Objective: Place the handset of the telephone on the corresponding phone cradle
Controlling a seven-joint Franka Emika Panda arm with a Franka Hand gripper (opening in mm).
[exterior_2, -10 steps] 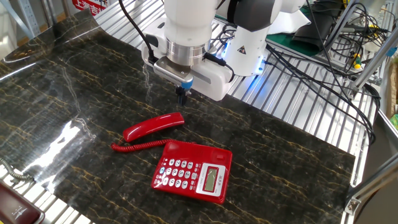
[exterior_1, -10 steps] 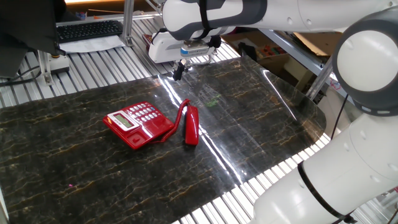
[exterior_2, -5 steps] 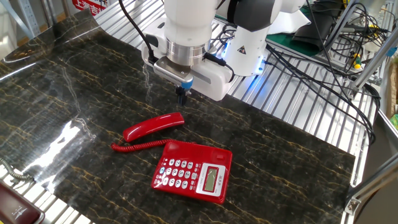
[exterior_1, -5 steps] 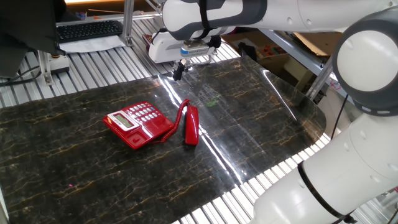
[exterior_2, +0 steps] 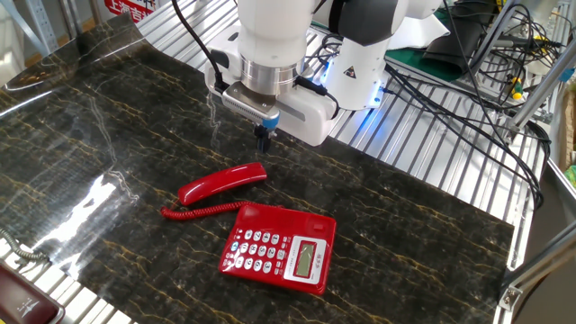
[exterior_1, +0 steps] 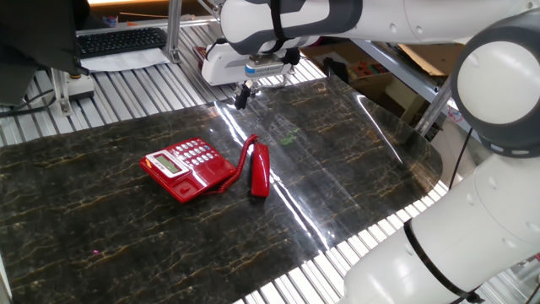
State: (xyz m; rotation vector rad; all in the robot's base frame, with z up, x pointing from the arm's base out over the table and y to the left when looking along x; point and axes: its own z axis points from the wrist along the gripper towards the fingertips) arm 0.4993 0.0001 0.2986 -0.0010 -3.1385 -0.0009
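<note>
The bright red telephone (exterior_1: 184, 165) (exterior_2: 281, 247) lies flat on the dark marble table, keypad and small display facing up. Its phone cradle (exterior_1: 205, 180) (exterior_2: 283, 220) is the bare red strip on the side nearest the handset, and nothing rests in it. The red handset (exterior_1: 260, 170) (exterior_2: 221, 183) lies on the table beside the base, joined to it by a red coiled cord (exterior_2: 202, 211). My gripper (exterior_1: 242, 95) (exterior_2: 263, 141) hangs above the table just beyond the handset's far end, apart from it. Its dark fingers are pressed together, shut on nothing.
A dark maroon phone (exterior_2: 25, 308) sits at the table's corner. A black keyboard (exterior_1: 122, 40) lies on the slatted bench behind the table. Cables (exterior_2: 468, 63) and the robot base (exterior_2: 364, 63) crowd the back. A glossy film edge (exterior_1: 384, 127) crosses the marble surface.
</note>
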